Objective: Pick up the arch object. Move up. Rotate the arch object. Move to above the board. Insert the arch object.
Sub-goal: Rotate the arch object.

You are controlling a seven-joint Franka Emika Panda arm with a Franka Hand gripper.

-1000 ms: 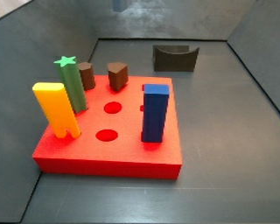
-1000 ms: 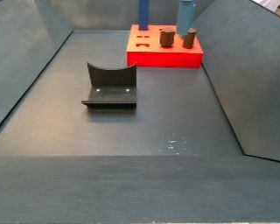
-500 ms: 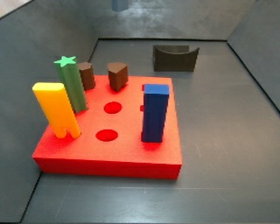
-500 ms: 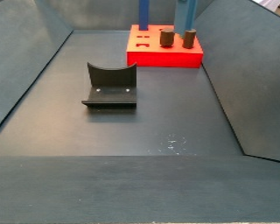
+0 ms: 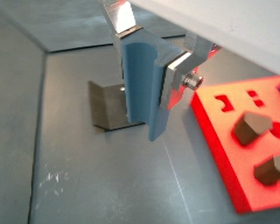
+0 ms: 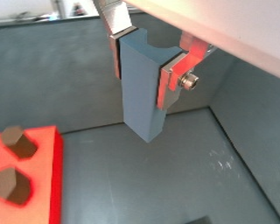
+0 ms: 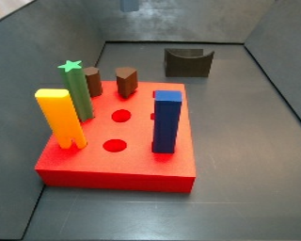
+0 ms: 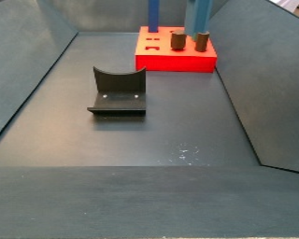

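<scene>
In both wrist views my gripper (image 5: 150, 54) (image 6: 145, 57) is shut on the arch object (image 5: 140, 87) (image 6: 143, 105). It is a tall pale steel-blue piece that hangs upright in the air, with its notched end up between the fingers. The red board (image 5: 230, 131) (image 6: 49, 175) lies off to one side of it, lower down. In one side view the board (image 7: 116, 165) (image 8: 177, 62) shows with round holes (image 7: 119, 117) in its top. The gripper is out of view there, and the arch object shows at the top edge.
The dark fixture (image 5: 104, 105) (image 7: 188, 62) (image 8: 117, 91) stands on the grey floor, behind the held piece. On the board stand a yellow post (image 7: 59, 118), a green star post (image 7: 75, 89), brown pieces (image 7: 125, 83) and a dark blue post (image 7: 166, 120). Grey walls enclose the floor.
</scene>
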